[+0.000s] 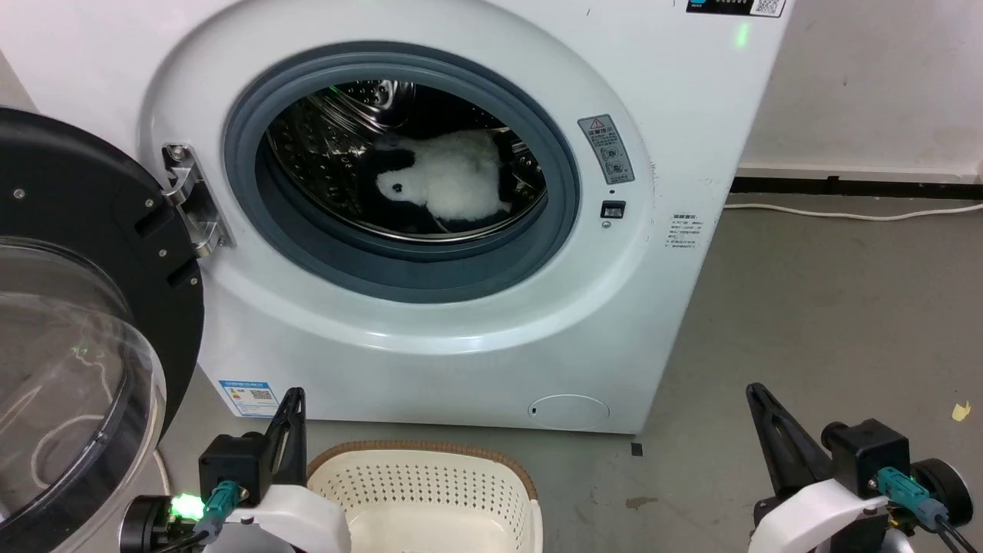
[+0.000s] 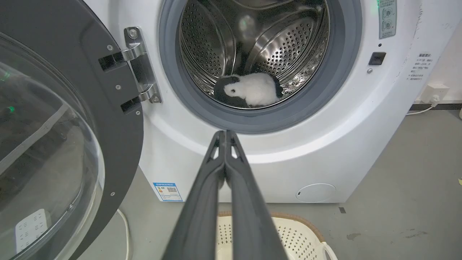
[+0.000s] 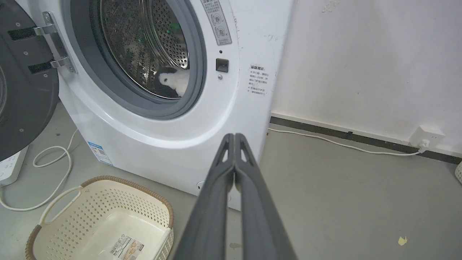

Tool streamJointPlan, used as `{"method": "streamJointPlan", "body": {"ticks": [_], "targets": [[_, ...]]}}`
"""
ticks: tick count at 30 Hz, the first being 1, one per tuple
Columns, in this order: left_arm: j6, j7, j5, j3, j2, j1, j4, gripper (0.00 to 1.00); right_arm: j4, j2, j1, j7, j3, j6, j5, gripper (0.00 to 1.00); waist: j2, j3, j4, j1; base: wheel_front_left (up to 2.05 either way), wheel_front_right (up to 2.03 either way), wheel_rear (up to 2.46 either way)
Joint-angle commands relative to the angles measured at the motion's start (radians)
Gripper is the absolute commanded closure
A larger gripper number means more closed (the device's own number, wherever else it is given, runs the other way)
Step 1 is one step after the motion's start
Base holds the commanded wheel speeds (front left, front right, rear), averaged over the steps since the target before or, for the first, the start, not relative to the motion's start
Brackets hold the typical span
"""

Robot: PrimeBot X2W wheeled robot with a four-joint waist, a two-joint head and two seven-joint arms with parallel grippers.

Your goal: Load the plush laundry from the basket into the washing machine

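While waiting back from the washing machine (image 1: 676, 307), check first where the plush laundry (image 1: 453, 180) lies: inside it, on the low part of the steel drum (image 2: 281, 47), just behind the grey rubber ring (image 1: 399, 265), face turned to the left. Seems to sit fully inside, with no limb over the ring as far as visible. Look then into the basket (image 1: 430, 476), standing on the floor (image 1: 806, 322) just before the machine front, on the near side: only a label (image 3: 126, 247) on its bottom, no more laundry to see. Judge therefore the loading as probably finished; no need to reach in again. Mind the open door (image 1: 84, 192) at the left, swung wide with its clear dome toward the near side, and avoid pushing the basket in any later move.

Left tool (image 2: 225, 135): fingers pressed together, pinching nothing and touching nothing, hanging near the left rim of the basket. Right tool (image 3: 234, 137): also pressed together and empty, well apart to the right, above bare floor.
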Motion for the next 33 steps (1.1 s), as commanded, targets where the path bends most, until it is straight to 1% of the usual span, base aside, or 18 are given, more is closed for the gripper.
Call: {"method": "streamJointPlan", "body": {"ticks": [1,33], "targets": [[0.003,0.0,0.003,0.001,0.0,-0.016,-0.005,1.0,-0.004,0.001,-0.012,0.0,-0.002,-0.001,-0.008,1.0,0.0,0.0,0.0,0.0,0.0,0.0,0.0],[0.003,0.0,0.003,0.001,0.0,-0.016,-0.005,1.0,-0.004,0.001,-0.012,0.0,-0.002,-0.001,-0.008,1.0,0.0,0.0,0.0,0.0,0.0,0.0,0.0]]}}
